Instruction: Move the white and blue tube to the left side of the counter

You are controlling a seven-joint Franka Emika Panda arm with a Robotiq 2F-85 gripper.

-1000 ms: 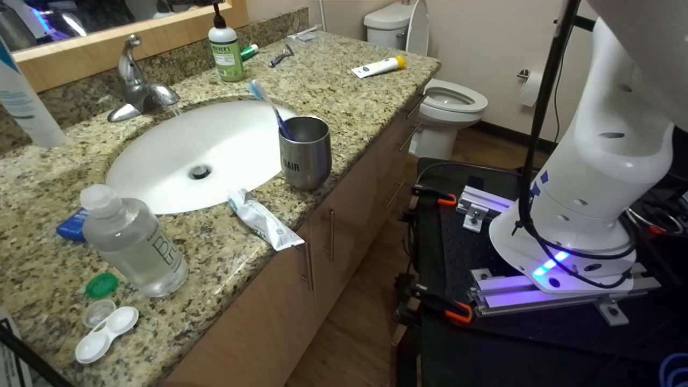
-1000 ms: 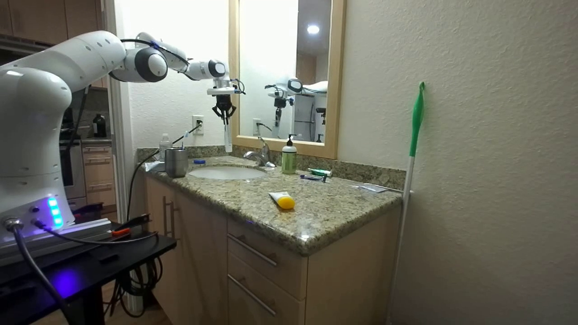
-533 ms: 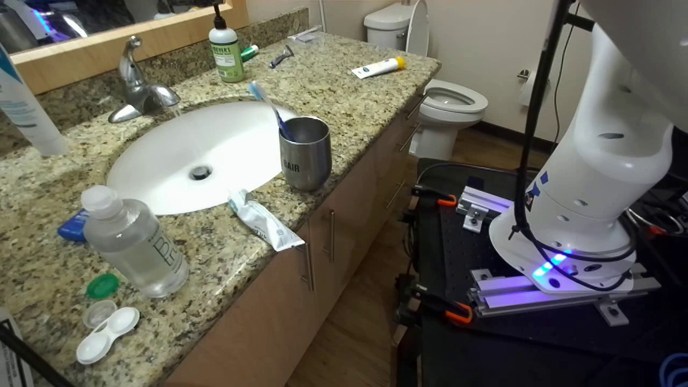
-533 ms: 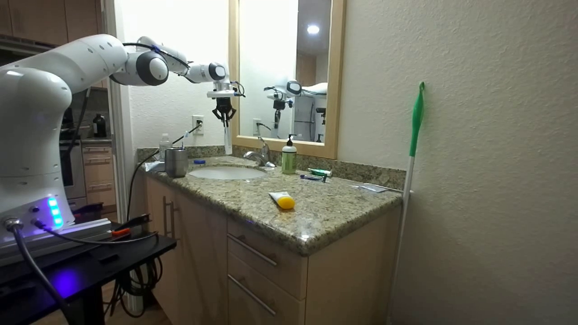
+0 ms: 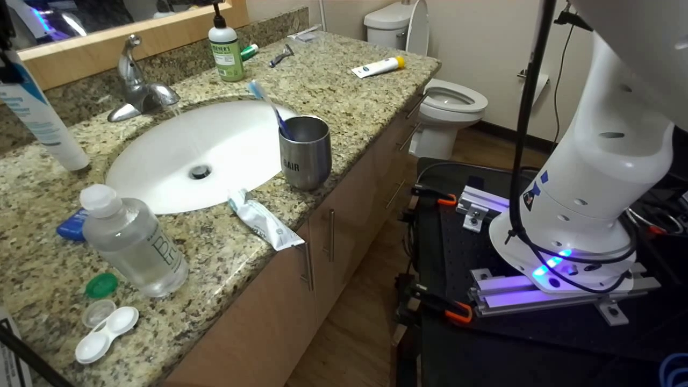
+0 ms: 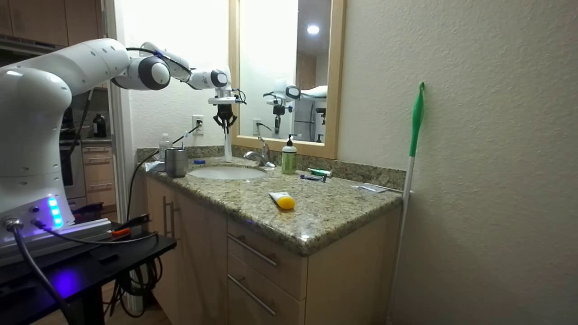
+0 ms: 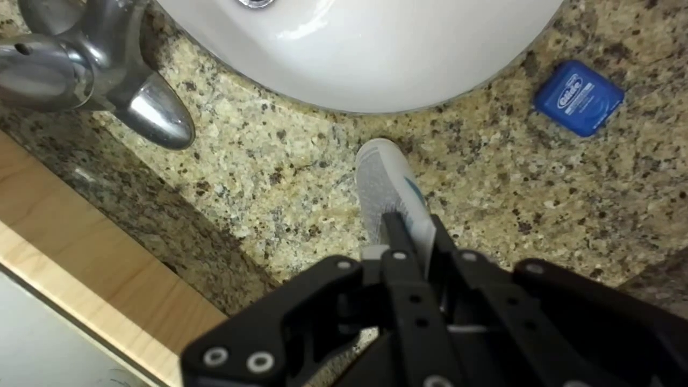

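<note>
The white and blue tube (image 5: 47, 121) hangs upright with a slight tilt beside the far rim of the sink, its white end down. It also shows in an exterior view (image 6: 228, 149) and in the wrist view (image 7: 382, 169). My gripper (image 7: 416, 231) is shut on the tube's flat upper end, with one finger on each side. In an exterior view the gripper (image 6: 226, 128) is above the back of the granite counter (image 6: 253, 196). The tube's lower end is at or just above the counter; I cannot tell whether it touches.
The chrome faucet (image 5: 140, 88) and sink (image 5: 161, 172) are beside the tube. A blue floss box (image 7: 579, 98), clear bottle (image 5: 134, 247), lens case (image 5: 107, 333), flat toothpaste tube (image 5: 263, 217) and metal cup (image 5: 305, 156) stand or lie nearby. The mirror frame (image 7: 102, 252) borders the back.
My gripper has come down with the tube in it. In an exterior view the tube has moved down and to the right, closer to the sink rim. Other objects have not moved.
</note>
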